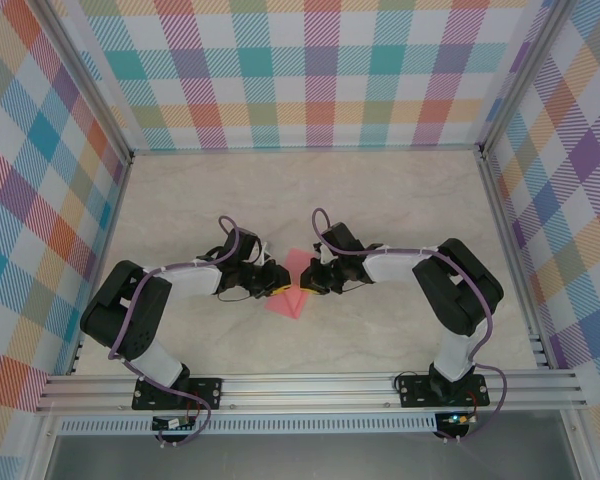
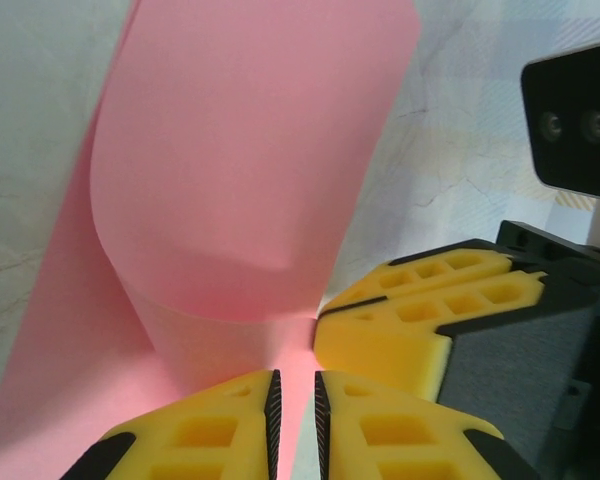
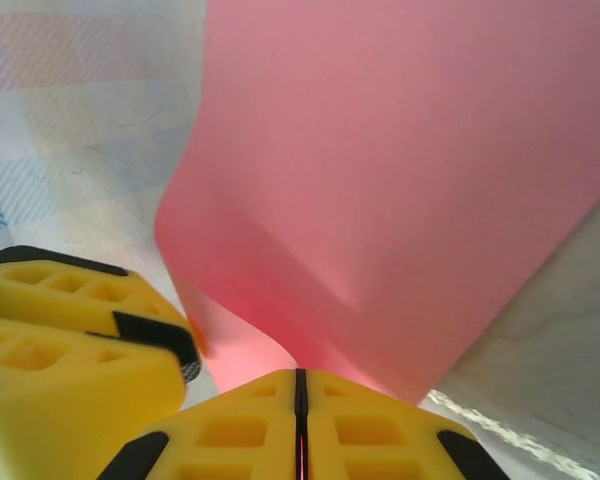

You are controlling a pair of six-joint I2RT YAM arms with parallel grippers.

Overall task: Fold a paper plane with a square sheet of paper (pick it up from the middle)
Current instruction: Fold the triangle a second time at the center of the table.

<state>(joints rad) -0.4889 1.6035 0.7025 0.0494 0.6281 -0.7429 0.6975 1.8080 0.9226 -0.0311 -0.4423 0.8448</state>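
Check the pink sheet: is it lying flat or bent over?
Bent over, not creased flat. The square sheet of paper curls in a rounded loop, pinched by the right gripper.

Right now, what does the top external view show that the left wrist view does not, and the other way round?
Top view: the whole left arm and right arm bolted to the rail, the checked walls, and the pink paper as a small shape between the left gripper and right gripper.
Left wrist view: the paper curling up into a loop, its edge pinched between the right gripper's yellow fingers.
Shared: the paper, both grippers, the marbled table.
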